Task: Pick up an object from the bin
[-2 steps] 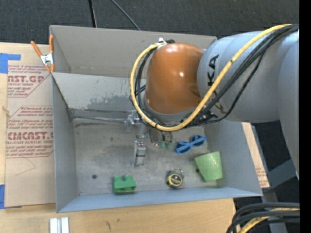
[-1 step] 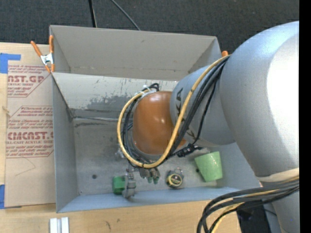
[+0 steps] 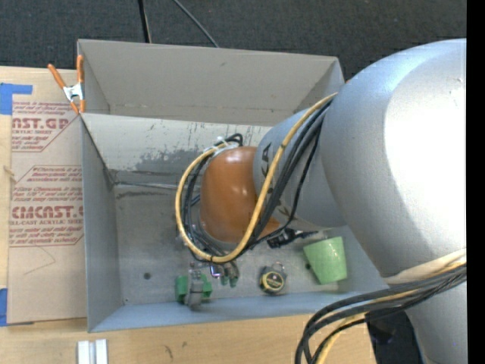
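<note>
1. Hand (image 3: 203, 273): low in the bin (image 3: 136, 233), at the near side of its floor, beneath the arm's orange cover (image 3: 227, 192) and the yellow cable loop (image 3: 182, 196). Whether it is apart, together or clamped on anything cannot be told, because the cover and cables mask it.
2. Nearest thing: a small green piece (image 3: 184, 287) lies on the floor close to the near wall. It is touching the hand or just beside it; which of the two cannot be told. It is judged the likeliest candidate for the pick, but nothing is confirmed as held.
3. Further right along the same wall: a small round dark-and-gold thing (image 3: 273, 280), then a pale green cup (image 3: 326, 260). Both are apart from the hand, the cup the farther.
4. Risks, as judged:
   - The green piece sits tight to the near wall, so the hand may strike the wall or catch only an edge. The piece could then slip on lifting.
   - The hanging cables could snag, or sweep the round thing, when the arm rises.
</note>
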### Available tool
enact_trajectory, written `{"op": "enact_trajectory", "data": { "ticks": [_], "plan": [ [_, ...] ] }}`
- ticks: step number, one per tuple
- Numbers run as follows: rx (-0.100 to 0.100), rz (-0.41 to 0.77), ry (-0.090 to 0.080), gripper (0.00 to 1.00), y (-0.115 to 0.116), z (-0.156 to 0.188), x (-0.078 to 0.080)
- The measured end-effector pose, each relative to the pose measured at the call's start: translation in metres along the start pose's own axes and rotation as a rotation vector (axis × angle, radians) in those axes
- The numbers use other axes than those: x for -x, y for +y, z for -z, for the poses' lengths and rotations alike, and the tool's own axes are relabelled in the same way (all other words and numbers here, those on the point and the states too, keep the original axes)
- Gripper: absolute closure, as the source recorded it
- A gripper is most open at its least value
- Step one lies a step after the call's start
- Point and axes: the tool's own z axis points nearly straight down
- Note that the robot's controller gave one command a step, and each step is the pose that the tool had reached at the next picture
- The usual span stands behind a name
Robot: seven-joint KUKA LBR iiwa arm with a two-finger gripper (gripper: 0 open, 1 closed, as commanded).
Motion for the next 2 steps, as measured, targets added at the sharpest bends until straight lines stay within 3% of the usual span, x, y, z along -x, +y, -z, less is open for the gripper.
{"op": "enact_trajectory", "data": {
  "ticks": [1,2],
  "plan": [
    [0.0,0.001,0.001,1.0,0.0,0.001,0.0],
    [0.003,-0.013,-0.009,1.0,0.006,0.144,0.013]
  ]
}}
